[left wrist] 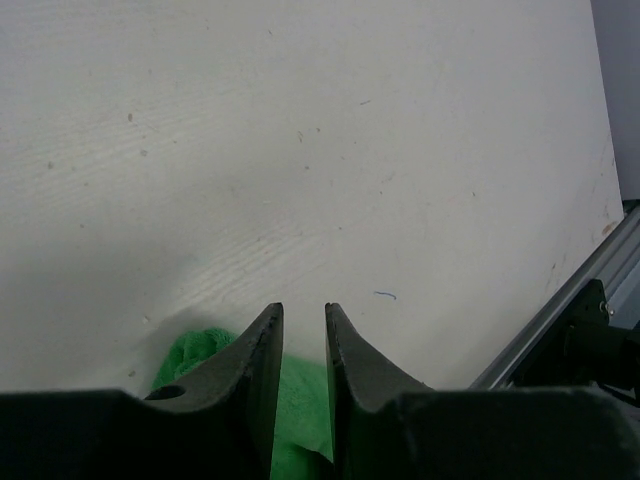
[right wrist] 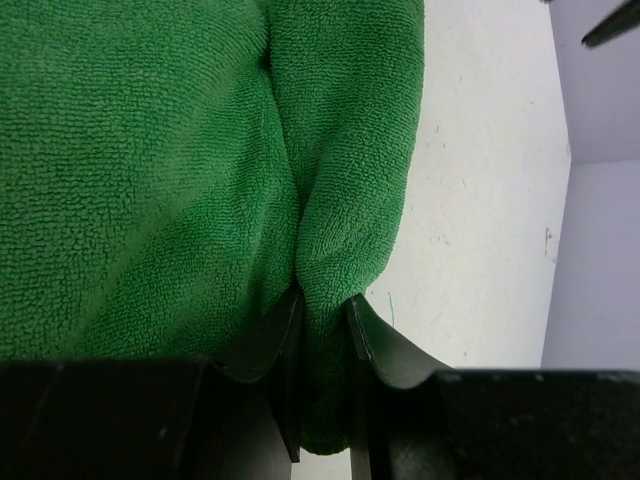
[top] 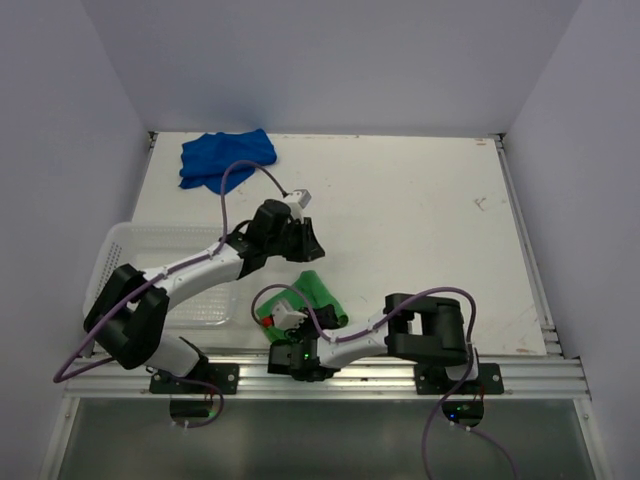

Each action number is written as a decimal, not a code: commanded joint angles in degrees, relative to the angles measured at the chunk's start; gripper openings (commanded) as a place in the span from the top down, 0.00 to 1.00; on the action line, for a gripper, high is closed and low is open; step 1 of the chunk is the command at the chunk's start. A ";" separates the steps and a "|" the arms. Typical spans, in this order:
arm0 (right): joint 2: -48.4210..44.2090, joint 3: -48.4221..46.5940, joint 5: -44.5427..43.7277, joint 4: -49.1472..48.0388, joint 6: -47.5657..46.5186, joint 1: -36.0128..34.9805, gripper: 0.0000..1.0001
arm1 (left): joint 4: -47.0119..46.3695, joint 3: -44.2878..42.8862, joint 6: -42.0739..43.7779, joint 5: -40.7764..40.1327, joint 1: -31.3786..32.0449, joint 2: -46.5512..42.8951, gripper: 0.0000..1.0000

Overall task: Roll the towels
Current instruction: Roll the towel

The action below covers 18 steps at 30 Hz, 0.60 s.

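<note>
The green towel (top: 322,297) lies partly rolled near the table's front edge, between the two arms. My right gripper (top: 297,318) is shut on a fold at its near end; in the right wrist view the fold (right wrist: 345,200) is pinched between the gripper's (right wrist: 322,308) fingers. My left gripper (top: 303,240) hovers just beyond the towel's far end, its fingers a narrow gap apart. In the left wrist view that gripper (left wrist: 303,310) has only bare table showing between its tips, with the green towel (left wrist: 195,350) below and behind them. The blue towel (top: 225,158) lies crumpled at the far left corner.
A white perforated basket (top: 120,245) sits at the left edge under the left arm. An aluminium rail (top: 520,365) runs along the near edge, and grey walls enclose the table on three sides.
</note>
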<state>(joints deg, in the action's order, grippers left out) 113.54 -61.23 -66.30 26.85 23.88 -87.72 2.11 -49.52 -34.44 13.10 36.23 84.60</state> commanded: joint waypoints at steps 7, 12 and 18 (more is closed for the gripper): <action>5.99 -5.47 2.14 2.94 -1.73 -0.43 1.00 | -7.82 6.89 -3.62 5.79 4.28 -2.77 0.73; 7.31 -6.62 2.67 3.47 -2.34 -0.61 1.00 | -8.79 7.94 -3.62 6.50 5.96 -2.07 0.74; 8.46 -7.41 3.20 4.00 -2.52 -0.69 1.00 | -8.09 9.26 -3.62 5.97 6.93 -0.58 0.74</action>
<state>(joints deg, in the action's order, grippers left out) 119.94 -67.31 -67.99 32.58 19.97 -88.07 -3.55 -41.19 -37.47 18.31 42.65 83.53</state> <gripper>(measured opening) 0.210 0.264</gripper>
